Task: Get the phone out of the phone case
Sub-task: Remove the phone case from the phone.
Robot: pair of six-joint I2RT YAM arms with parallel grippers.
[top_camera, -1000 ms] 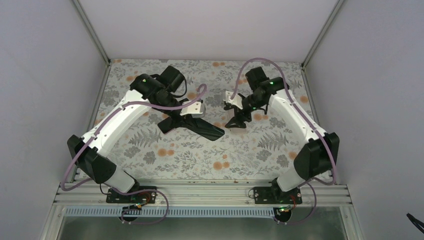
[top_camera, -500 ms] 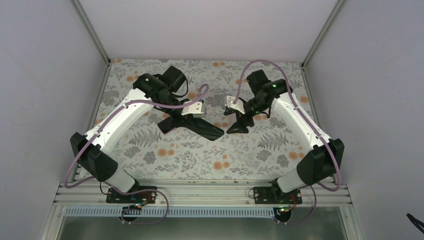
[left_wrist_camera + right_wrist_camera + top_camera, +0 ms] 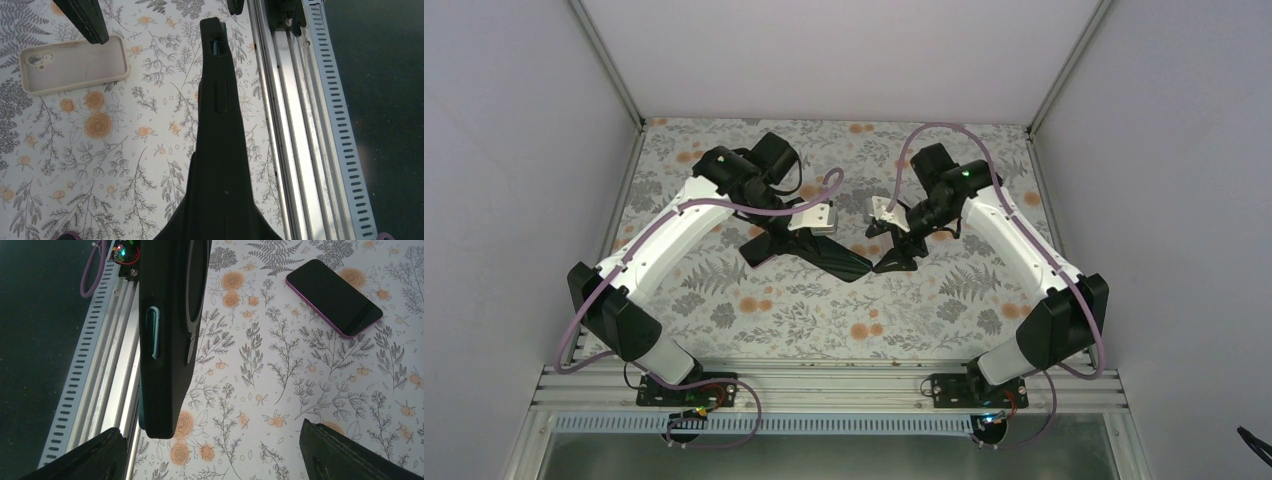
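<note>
My left gripper (image 3: pixel 809 238) is shut on a black phone case (image 3: pixel 839 258) and holds it edge-on above the table; the case fills the middle of the left wrist view (image 3: pixel 220 150). In the right wrist view the case (image 3: pixel 167 325) shows a teal edge of the phone inside. My right gripper (image 3: pixel 892 258) is open, just right of the case's free end. Its fingers (image 3: pixel 80 460) stand wide apart, with the case's end above the left one.
A bare phone with a purple edge (image 3: pixel 332 297) lies flat on the floral table (image 3: pixel 924 310), left of the held case (image 3: pixel 762 250). An empty beige case (image 3: pixel 72 65) lies near the right gripper. The metal rail (image 3: pixel 824 385) runs along the near edge.
My right gripper has moved left and down, closer to the free end of the held case. The left gripper and the case have hardly moved.
</note>
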